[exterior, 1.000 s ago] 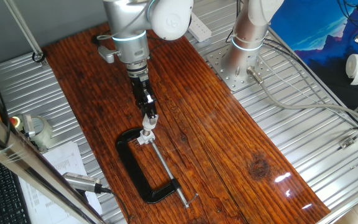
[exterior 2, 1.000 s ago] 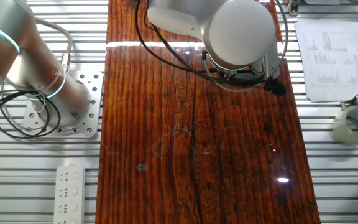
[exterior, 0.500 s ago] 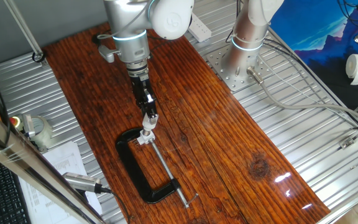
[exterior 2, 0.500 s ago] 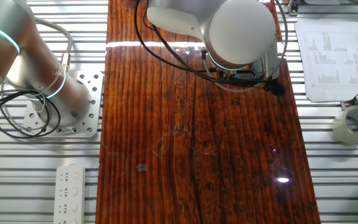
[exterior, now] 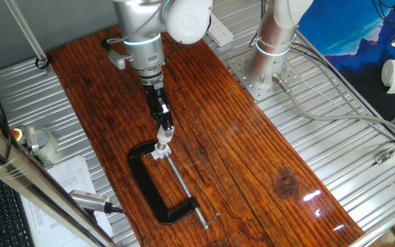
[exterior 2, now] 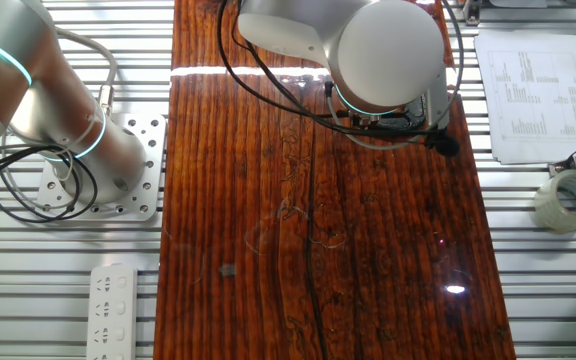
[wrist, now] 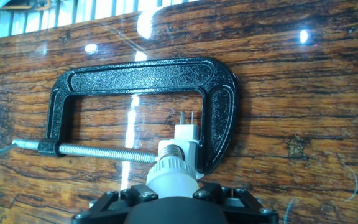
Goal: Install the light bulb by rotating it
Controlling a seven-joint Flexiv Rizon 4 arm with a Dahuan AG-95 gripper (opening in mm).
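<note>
The gripper point(exterior: 163, 137) is closed on the light bulb point(wrist: 171, 171), holding it by its pale head with the silvery screw base pointing down into the small white socket point(wrist: 188, 138), which is pinned in the black clamp point(wrist: 142, 78) on the wooden table point(exterior: 252, 158). To do the turn well, I judge the wrist should spin squarely about the bulb's own axis with only light downward pressure — any tilt could cross the thread or lever the socket out from under the clamp screw point(wrist: 98, 151). Against the frames of a second and half a second ago nothing visibly differs — arm, bulb and clamp sit alike; any rotation is too slight to see.
</note>
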